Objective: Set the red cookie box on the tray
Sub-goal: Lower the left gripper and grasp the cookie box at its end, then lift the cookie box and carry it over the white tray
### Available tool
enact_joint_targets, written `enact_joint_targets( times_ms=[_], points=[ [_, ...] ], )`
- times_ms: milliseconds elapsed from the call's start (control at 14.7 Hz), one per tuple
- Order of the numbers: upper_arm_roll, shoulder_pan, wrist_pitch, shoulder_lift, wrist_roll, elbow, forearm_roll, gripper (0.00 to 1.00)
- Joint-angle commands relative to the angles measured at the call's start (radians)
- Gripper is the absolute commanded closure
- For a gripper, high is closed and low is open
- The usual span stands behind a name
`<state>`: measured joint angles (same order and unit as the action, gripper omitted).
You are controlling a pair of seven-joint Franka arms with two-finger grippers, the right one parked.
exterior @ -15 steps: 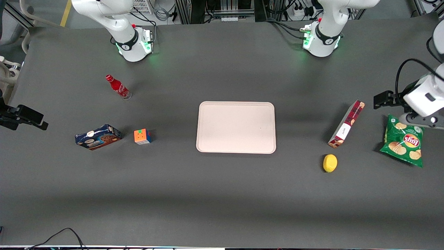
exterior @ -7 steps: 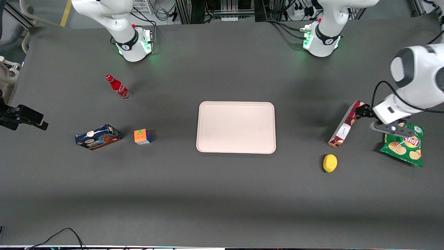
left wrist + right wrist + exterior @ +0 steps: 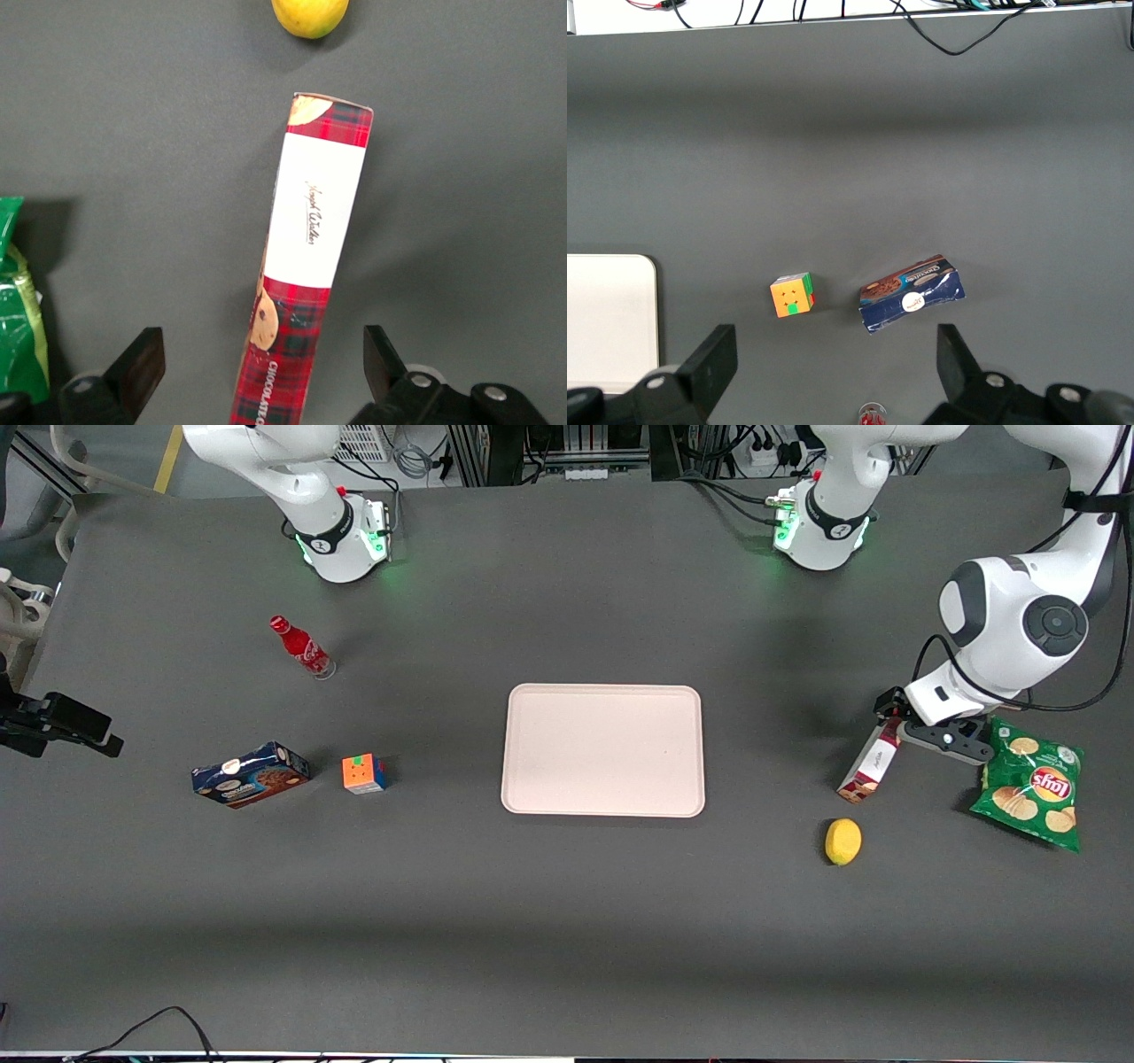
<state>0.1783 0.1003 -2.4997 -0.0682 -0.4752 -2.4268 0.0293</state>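
Note:
The red cookie box [image 3: 872, 767] lies on the dark table toward the working arm's end, its farther end hidden under my hand. In the left wrist view the red cookie box [image 3: 314, 221] runs lengthwise between my fingers. My left gripper [image 3: 889, 711] is open above the box's farther end; in the wrist view the gripper [image 3: 263, 354] has one finger on each side of the carton, apart from it. The pale tray [image 3: 602, 748] sits bare at the table's middle, beside the box.
A lemon [image 3: 842, 841] lies nearer the front camera than the box. A green chips bag [image 3: 1032, 784] lies beside the gripper toward the working arm's end. A blue cookie box [image 3: 251, 773], a colour cube [image 3: 364, 773] and a red bottle [image 3: 301, 646] stand toward the parked arm's end.
My left arm has swung in from the table's end, past the chips bag, and the gripper now hangs over the red cookie box's farther end. The box has not moved.

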Motion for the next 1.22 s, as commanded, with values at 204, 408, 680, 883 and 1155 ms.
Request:
enact_joint_targets(
  times_ms=[204,408,680,883,1155],
  points=[
    [-0.008,-0.017,-0.131,-0.099,-0.037,-0.005,0.012,0.00],
    [-0.011,-0.016,-0.134,-0.123,-0.036,-0.006,0.001,0.00],
    [-0.011,-0.014,-0.131,-0.137,-0.029,-0.005,-0.002,0.38],
    [-0.013,-0.008,-0.111,-0.134,-0.020,0.002,-0.003,0.90],
    [-0.020,-0.008,-0.079,-0.127,-0.016,0.024,-0.003,1.00]
  ],
)
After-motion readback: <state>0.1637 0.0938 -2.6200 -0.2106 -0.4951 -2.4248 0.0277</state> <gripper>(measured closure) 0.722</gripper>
